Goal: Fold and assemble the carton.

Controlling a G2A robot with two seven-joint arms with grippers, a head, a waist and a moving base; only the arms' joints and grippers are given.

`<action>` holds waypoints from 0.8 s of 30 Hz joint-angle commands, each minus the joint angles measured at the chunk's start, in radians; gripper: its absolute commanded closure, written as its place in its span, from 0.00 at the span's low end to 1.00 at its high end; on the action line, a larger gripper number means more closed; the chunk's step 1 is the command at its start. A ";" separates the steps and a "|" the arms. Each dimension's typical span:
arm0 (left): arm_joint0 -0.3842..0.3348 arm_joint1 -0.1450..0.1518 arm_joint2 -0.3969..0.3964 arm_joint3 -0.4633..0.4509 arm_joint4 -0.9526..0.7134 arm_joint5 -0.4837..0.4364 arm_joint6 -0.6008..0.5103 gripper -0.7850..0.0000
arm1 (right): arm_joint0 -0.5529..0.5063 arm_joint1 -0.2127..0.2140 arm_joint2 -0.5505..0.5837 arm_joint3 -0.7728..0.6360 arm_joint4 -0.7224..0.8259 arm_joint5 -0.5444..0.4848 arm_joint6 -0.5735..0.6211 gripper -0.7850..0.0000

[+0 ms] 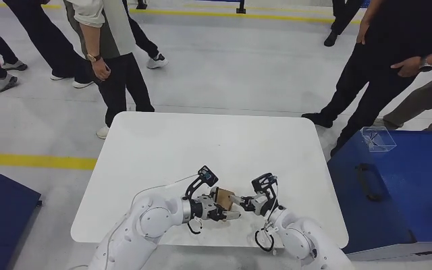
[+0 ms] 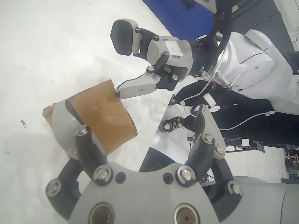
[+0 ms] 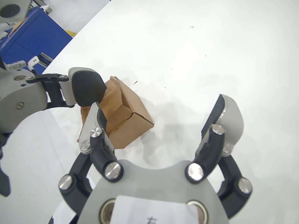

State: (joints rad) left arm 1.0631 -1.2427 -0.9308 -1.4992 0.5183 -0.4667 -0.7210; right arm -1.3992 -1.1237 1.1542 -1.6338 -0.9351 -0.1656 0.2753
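**Jaws spread on both arms, one finger each against the carton**

Jaws on both sides stand released, and neither one grasps anything. The left gripper lays one finger across the brown carton's upper face. Its other finger stands well apart, out by the table's near edge. The right gripper comes in from the opposite side. One of its fingertips touches the carton's edge, and its other finger is held wide in the air.

The carton sits on the white table between the two grippers and close to the near edge. The flaps at one end are crumpled and folded inward. Beyond the carton the tabletop runs broad and white to the far edge, marked by a few dark specks. A blue cabinet stands beside the table's right edge, well apart from both arms.
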 commanded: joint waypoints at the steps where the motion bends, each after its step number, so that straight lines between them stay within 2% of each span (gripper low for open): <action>1: 0.003 0.001 -0.003 -0.003 0.001 -0.002 0.003 0.00 | 0.008 -0.003 -0.015 0.014 -0.030 0.020 0.002 0.00; 10: 0.016 0.007 -0.017 -0.017 0.007 -0.003 0.035 0.00 | 0.005 -0.006 -0.008 0.004 -0.051 0.027 0.008 0.00; 15: 0.042 0.011 -0.042 -0.055 0.026 0.004 0.112 0.00 | -0.019 -0.010 0.017 -0.048 0.080 0.015 -0.004 0.00; 21: 0.042 0.011 -0.042 -0.055 0.026 0.004 0.112 0.00 | -0.019 -0.010 0.017 -0.048 0.080 0.015 -0.004 0.00; 24: 0.036 0.019 -0.071 -0.060 0.122 0.001 0.158 0.00 | -0.018 -0.008 0.044 -0.039 0.061 0.038 -0.021 0.00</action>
State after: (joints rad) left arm 1.1001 -1.2276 -0.9886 -1.5574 0.5718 -0.4598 -0.5875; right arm -1.4182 -1.1328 1.1853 -1.6751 -0.8479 -0.1382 0.2647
